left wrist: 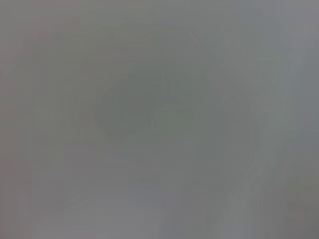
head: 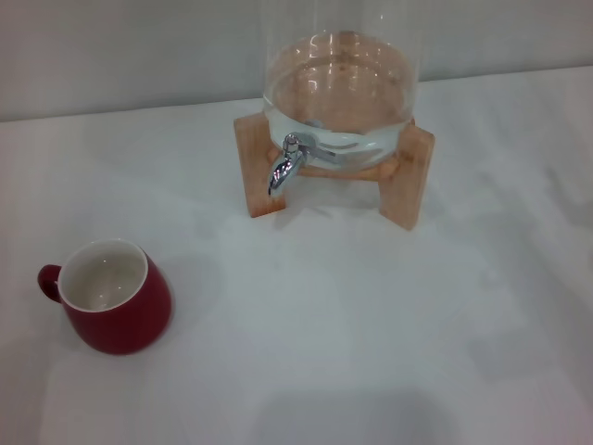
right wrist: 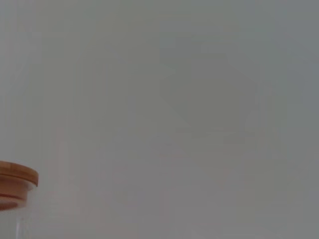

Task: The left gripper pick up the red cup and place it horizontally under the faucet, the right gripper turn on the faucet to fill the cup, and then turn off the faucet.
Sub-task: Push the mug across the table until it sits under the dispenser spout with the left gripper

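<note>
The red cup (head: 113, 298) stands upright on the white table at the front left, cream-white inside, its small loop handle pointing left. The chrome faucet (head: 286, 164) hangs from the front of a clear glass dispenser (head: 338, 88) at the back centre, its spout pointing down over bare table. The cup is well apart from the faucet, to its left and nearer me. Neither gripper shows in any view. The left wrist view shows only a blank grey surface.
The dispenser rests on a wooden stand (head: 406, 176) with two legs in front. The white table (head: 389, 324) spreads around it, and a pale wall runs behind. The dispenser's wooden lid (right wrist: 15, 184) shows at the edge of the right wrist view.
</note>
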Available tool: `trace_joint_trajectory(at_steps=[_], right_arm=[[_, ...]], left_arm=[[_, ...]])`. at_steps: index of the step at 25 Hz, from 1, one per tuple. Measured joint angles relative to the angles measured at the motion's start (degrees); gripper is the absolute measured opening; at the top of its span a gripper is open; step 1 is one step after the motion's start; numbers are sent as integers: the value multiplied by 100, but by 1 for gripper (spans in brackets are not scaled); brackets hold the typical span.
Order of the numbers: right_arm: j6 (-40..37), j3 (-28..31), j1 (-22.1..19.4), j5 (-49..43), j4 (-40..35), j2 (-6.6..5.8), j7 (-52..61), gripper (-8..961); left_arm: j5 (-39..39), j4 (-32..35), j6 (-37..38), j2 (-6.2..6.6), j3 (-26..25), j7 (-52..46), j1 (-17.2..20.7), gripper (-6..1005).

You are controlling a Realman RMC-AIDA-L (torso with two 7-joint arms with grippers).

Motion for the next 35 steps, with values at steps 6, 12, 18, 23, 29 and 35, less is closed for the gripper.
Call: trace_joint_trajectory(at_steps=[6,12,18,23,29,35], right_arm=[[0,-46,-1,1,0,0,3,872],[0,-141,-12,0,0,0,3,872],[0,-172,-49,0,-22,0,3,873],[0,-227,-58,0,-30,0,3,873],[0,-239,-63,0,-58,0,3,873],[-5,-244,-63,0,-63,0,3,873]], left_arm=[[86,30,-140,18,44,27,-25,856],[161,141,-570,37,182,178,-70,855],[285,195,-852,37,239,277,-112,854],[288,203,-918,40,421,281,-151,854],[319,204,-1041,45,485,419,-183,853],[506,212,-1279,46,491,570,-229,852]])
